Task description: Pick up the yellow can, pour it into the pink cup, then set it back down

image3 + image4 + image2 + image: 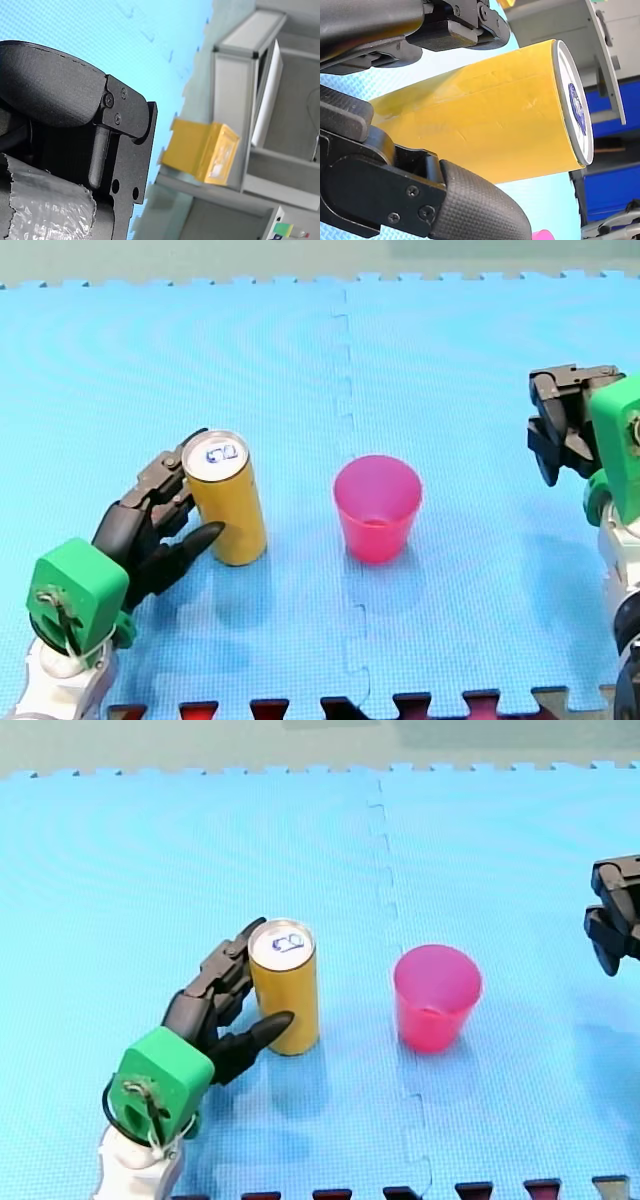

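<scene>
From the head views: yellow can (pixel 285 1000) upright on the blue foam mat (pixel 150 850), left of centre, silver lid (pixel 282 944) facing up with a blue mark on it. Pink cup (pixel 435 1000) upright to the can's right, well apart from it, mouth open to the top, just right of the seam between two mat tiles. Left hand (pixel 215 1005) coming in from the lower left behind a green wrist cuff (pixel 160 1080) and grasping the can: black fingers against the far side near the rim, thumb pressed on the near side lower down. Can's base on the mat.

Right hand (pixel 560 425) at the far right edge, well away from the cup, open and empty.

First wrist view: close on a black finger link (pixel 120 120) with two small screws, crinkled silver tape (pixel 45 205) beside it. Beyond, the mat's toothed edge, then a grey shelf frame (pixel 235 100) with a yellow box (pixel 202 152) on it. This is the right hand.

Second wrist view: the left hand's own close look, with the yellow can lying across the picture, lid toward one side, a rounded black thumb tip (pixel 480 205) over its wall and other fingers (pixel 455 25) along the opposite side. A sliver of pink at the edge, the cup. Blue and grey shelving (pixel 610 120) behind.
</scene>
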Tool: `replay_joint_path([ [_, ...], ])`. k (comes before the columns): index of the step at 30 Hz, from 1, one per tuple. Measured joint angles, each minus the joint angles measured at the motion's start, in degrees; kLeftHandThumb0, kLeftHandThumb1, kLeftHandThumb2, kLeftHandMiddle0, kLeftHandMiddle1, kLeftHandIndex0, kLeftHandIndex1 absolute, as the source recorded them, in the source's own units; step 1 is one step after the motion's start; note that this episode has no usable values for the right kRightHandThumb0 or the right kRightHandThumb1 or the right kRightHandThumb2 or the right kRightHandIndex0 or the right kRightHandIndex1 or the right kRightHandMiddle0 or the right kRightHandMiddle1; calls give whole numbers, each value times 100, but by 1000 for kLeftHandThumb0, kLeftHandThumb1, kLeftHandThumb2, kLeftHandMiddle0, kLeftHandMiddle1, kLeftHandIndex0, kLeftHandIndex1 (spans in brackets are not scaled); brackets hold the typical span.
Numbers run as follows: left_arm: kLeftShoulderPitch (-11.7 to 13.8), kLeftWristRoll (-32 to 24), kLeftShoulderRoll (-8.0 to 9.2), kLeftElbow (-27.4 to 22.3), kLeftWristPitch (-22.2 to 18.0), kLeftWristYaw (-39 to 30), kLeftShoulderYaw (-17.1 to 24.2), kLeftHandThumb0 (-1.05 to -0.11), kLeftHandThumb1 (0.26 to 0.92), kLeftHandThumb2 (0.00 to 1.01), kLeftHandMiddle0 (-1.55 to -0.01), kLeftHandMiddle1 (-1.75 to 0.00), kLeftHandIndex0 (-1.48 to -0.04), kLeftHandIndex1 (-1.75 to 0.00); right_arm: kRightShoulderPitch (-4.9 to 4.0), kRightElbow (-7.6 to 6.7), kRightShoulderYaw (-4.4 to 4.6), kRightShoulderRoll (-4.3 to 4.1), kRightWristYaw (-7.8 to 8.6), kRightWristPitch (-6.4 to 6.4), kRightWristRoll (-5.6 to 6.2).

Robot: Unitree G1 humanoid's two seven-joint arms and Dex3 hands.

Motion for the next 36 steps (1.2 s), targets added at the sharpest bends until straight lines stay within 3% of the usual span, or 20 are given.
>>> replay_joint_path([
  [17,146,54,25,-15,-95,103,8,-1048,883,0,-339,-3,-311,-3,0,-2,54,-7,-90,0,-31],
  [36,294,-29,43,-156,-89,114,56,-1048,863,0,-336,-1,-319,-3,-2,-9,50,-7,-75,-4,-17],
])
